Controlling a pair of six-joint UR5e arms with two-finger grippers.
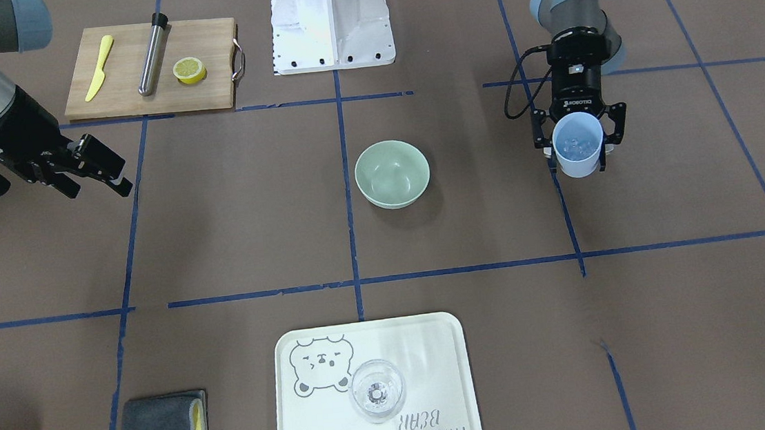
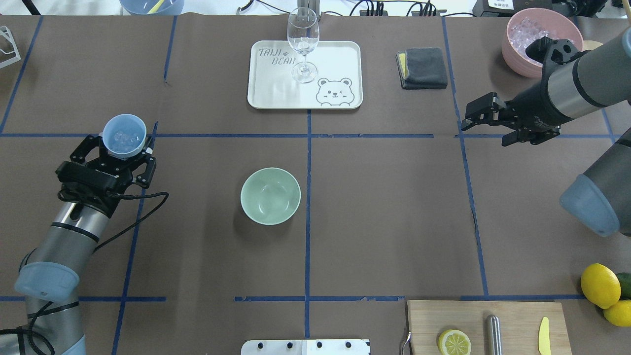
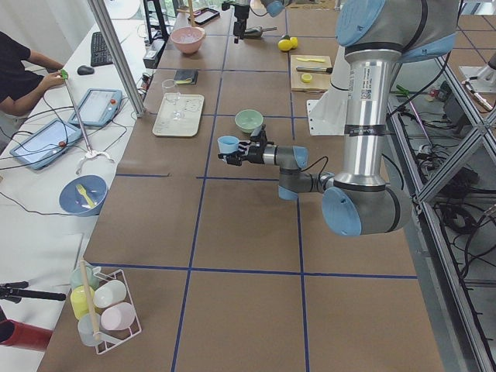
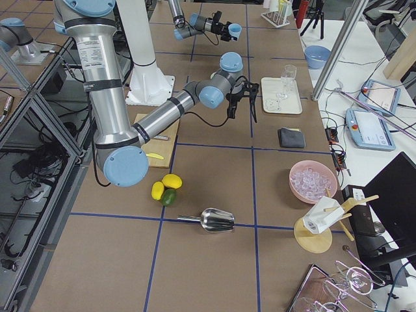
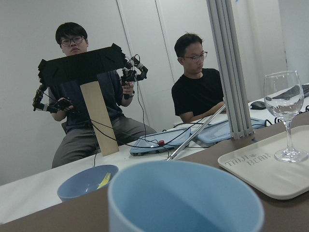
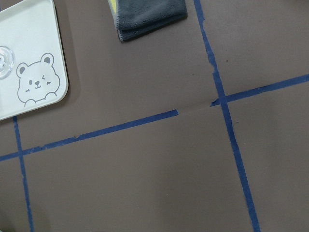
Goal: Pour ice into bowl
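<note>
Overhead exterior — round matte bowl [image 2: 270, 196], glassy ice [image 2: 123, 139].

Silver tube arms [image 2: 74, 231], pale blue joint caps [image 2: 47, 282], black wrists [image 2: 91, 178], black cables [image 2: 145, 201].

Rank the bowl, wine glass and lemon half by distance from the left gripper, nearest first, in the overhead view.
From the left gripper:
1. Bowl, at table centre.
2. Wine glass, on the far tray.
3. Lemon half, on the near-right board.
</note>
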